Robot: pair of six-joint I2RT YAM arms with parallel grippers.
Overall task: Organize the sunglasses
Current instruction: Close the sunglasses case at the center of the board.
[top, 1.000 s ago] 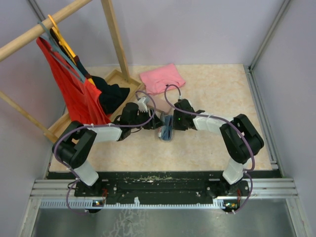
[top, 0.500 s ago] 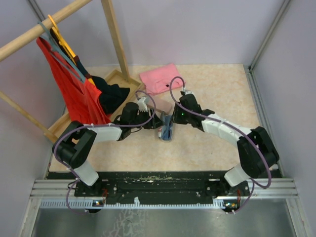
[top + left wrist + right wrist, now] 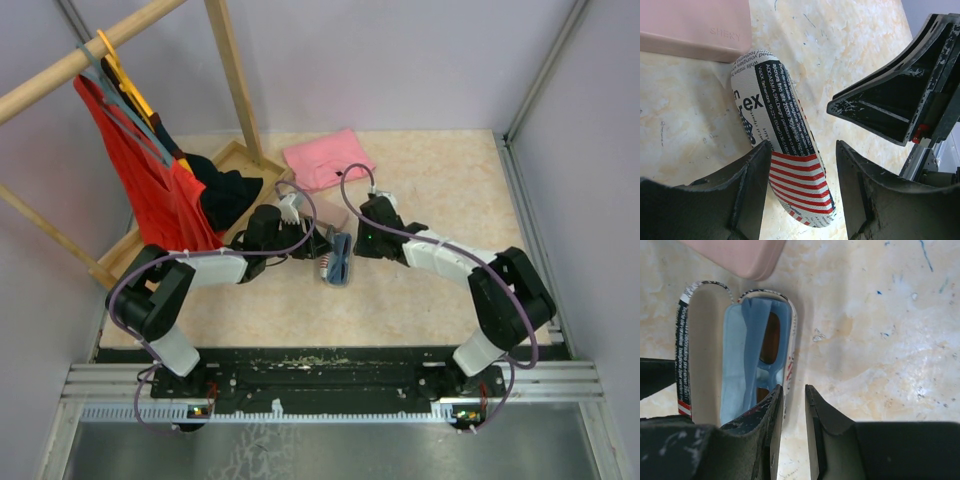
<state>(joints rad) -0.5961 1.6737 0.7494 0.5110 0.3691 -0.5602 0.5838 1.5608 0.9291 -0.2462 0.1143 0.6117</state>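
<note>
The sunglasses (image 3: 771,340) lie in the open case (image 3: 702,350), left of frame centre. The right hand (image 3: 794,395), barely parted, is just off the case's right side; the left hand (image 3: 802,150) is spread around the case.

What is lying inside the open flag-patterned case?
A light blue cloth and sunglasses with a bluish frame and brownish lenses. The near end of the case is hidden by the right gripper.

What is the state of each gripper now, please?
Left gripper: jaws apart around the flag-patterned case; grip cannot be told.
Right gripper: narrowly open, just to the right of that case's side wall, gap showing.
</note>
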